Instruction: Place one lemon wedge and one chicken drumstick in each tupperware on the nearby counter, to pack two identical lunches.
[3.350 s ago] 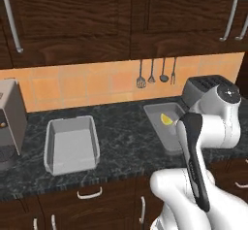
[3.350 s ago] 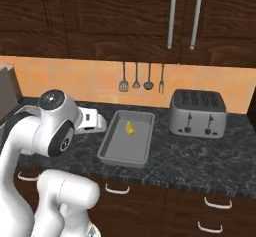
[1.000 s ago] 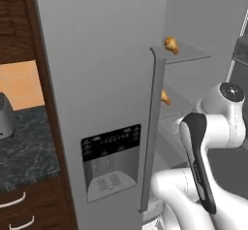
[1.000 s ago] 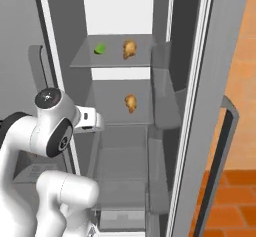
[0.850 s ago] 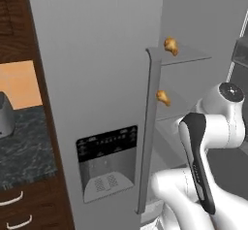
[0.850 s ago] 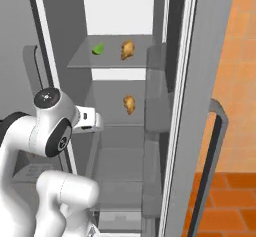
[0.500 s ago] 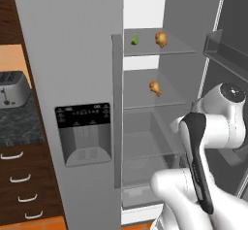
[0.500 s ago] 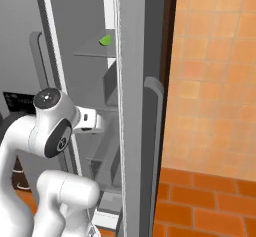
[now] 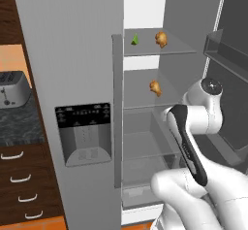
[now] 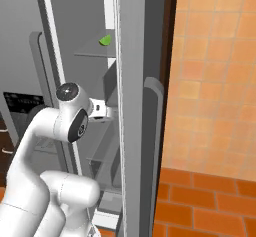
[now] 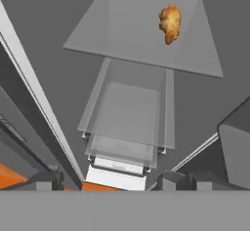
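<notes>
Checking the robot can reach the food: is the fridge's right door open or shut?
Open. The fridge door is swung aside, exposing glass shelves with a green lemon wedge and two chicken drumsticks.

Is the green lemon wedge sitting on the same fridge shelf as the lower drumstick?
No, the green lemon wedge sits on the top shelf beside the upper drumstick, one shelf above the lower drumstick.
</notes>
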